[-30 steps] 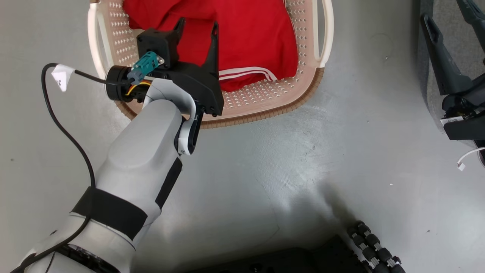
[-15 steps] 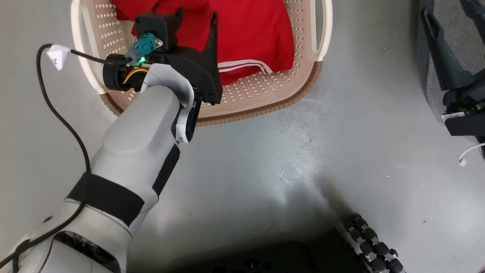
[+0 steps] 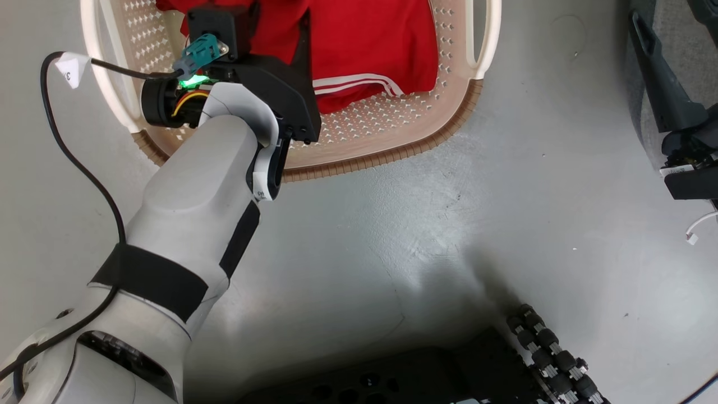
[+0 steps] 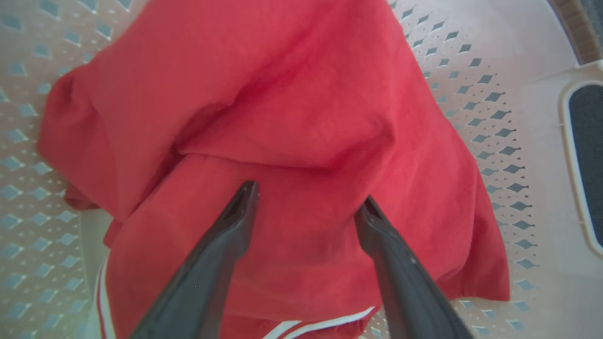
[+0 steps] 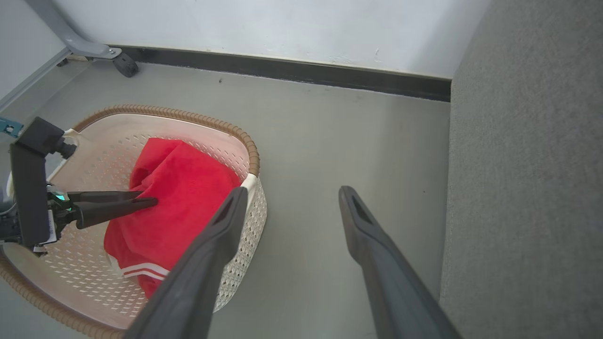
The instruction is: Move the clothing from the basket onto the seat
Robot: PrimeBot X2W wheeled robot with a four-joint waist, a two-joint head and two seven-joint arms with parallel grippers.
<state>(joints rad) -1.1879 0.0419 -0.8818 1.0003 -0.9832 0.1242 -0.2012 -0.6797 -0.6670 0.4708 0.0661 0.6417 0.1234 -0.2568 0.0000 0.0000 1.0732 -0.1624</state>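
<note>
The red clothing (image 3: 370,45) with white stripe trim lies bunched in the cream perforated basket (image 3: 392,160) on the floor. My left gripper (image 3: 277,17) reaches into the basket from its near left side. In the left wrist view it is open (image 4: 308,192), its two fingertips resting just over a fold of the clothing (image 4: 301,117) with nothing pinched. The right wrist view shows the same reach: left gripper (image 5: 146,197) at the clothing (image 5: 183,212). My right gripper (image 5: 293,190) hangs open over bare floor between the basket (image 5: 188,117) and the grey seat (image 5: 527,188).
The grey floor (image 3: 449,224) lies between basket and seat. A white wall with black skirting (image 5: 282,70) runs behind the basket, and a caster on a metal leg (image 5: 125,66) stands at the back left. My black base with rollers (image 3: 555,359) is at the bottom.
The head camera has shifted a little. My left arm has come down a little lower into the basket, and its fingertips now reach the view's top edge over the clothing. Both grippers stay open.
</note>
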